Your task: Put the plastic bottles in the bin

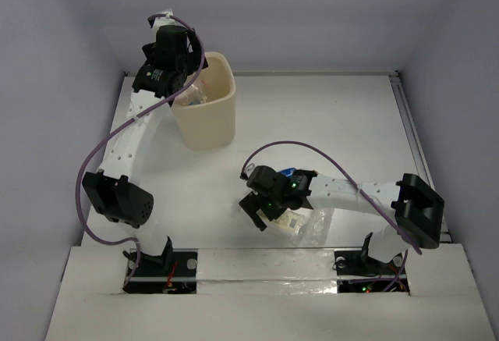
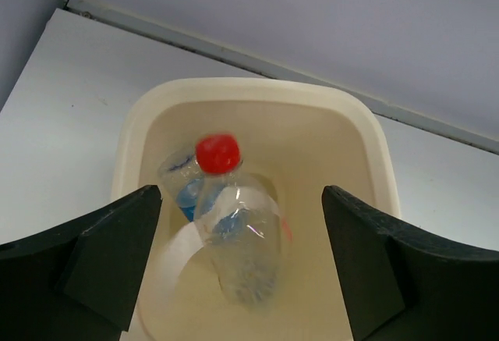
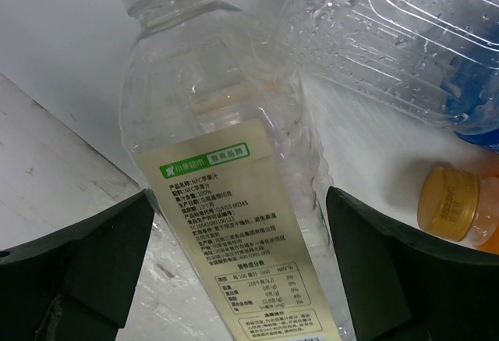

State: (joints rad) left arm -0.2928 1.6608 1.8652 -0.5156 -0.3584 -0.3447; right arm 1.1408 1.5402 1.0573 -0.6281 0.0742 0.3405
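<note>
Cream-beige plastic bin (image 1: 210,122): a tall rounded-square wastebasket standing at the far left of the white table (image 1: 335,115). In the top view the left arm covers its left rim.

Inside the bin: the left wrist view shows a clear plastic bottle with a red cap (image 2: 234,224), cap toward the far wall, its body smeared and soft-edged. Under it lies a clear bottle with a blue label (image 2: 183,185), mostly covered. The frame edge cuts off the near part of the bin.

Left gripper (image 2: 242,232): black and two-fingered, poised over the bin mouth with jaws spread wide, gripping nothing.

Right gripper (image 3: 240,239): low over the near middle of the table, jaws spread wide on either side of a clear bottle with a pale-yellow printed label (image 3: 234,200). Whether the fingers (image 3: 78,263) touch it is hard to make out.

Pale-yellow-labelled bottle: lies on the table, its white cap cropped at the top of the right wrist view.

Ribbed clear bottle with a blue band (image 3: 398,37): just beside the labelled one, running out of frame at the right, cap unseen.

Stubby orange bottle (image 3: 456,208): only a yellowish cap and a sliver of orange body show at the right edge.

Top view of this cluster: the right gripper hides most of it, leaving only a blue patch and part of a label visible.
</note>
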